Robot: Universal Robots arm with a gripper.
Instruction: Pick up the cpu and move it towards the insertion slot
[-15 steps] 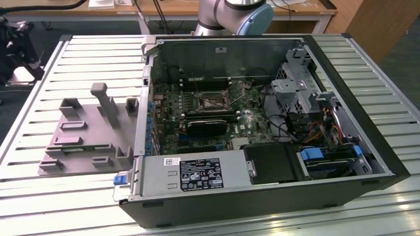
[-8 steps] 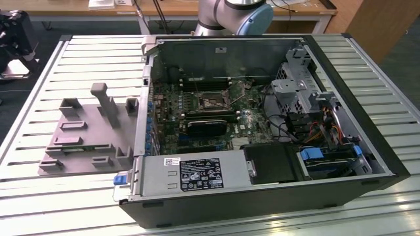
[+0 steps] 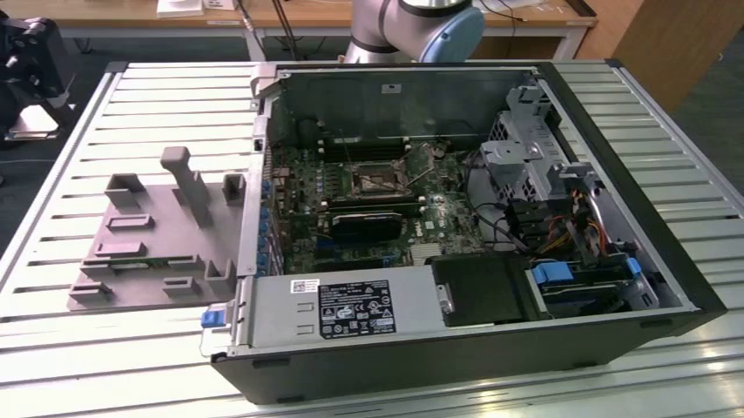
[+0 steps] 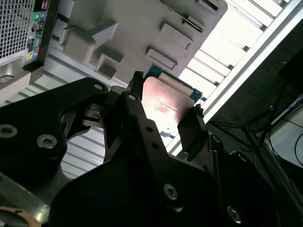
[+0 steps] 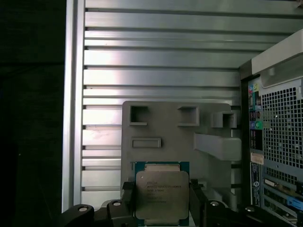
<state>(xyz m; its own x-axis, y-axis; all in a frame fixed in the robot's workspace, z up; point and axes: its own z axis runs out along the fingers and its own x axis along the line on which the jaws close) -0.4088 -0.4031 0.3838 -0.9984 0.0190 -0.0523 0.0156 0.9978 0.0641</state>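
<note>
Status as I read it: the slatted table point(image 3: 70, 218) has the open computer case point(image 3: 489, 374) on it, with the grey fixture point(image 3: 152, 235) just beside the case on the exterior view's left. Inside the case is the motherboard point(image 3: 348, 209), and the insertion slot point(image 3: 378, 178) sits near its middle, silvery frame around a dark centre, nothing in it as far as I can tell. In the first wrist view the gripper point(image 5: 162, 189) hangs over the fixture, and its fingers point(image 5: 128, 203) are closed on opposite edges of the cpu point(image 5: 162, 198), shiny top facing the camera. The second wrist view has the chip looking well clear of the fixture, so I'd call the pickup done. The carry over to the socket is what's left, since the cpu is above the fixture and outside the case
</note>
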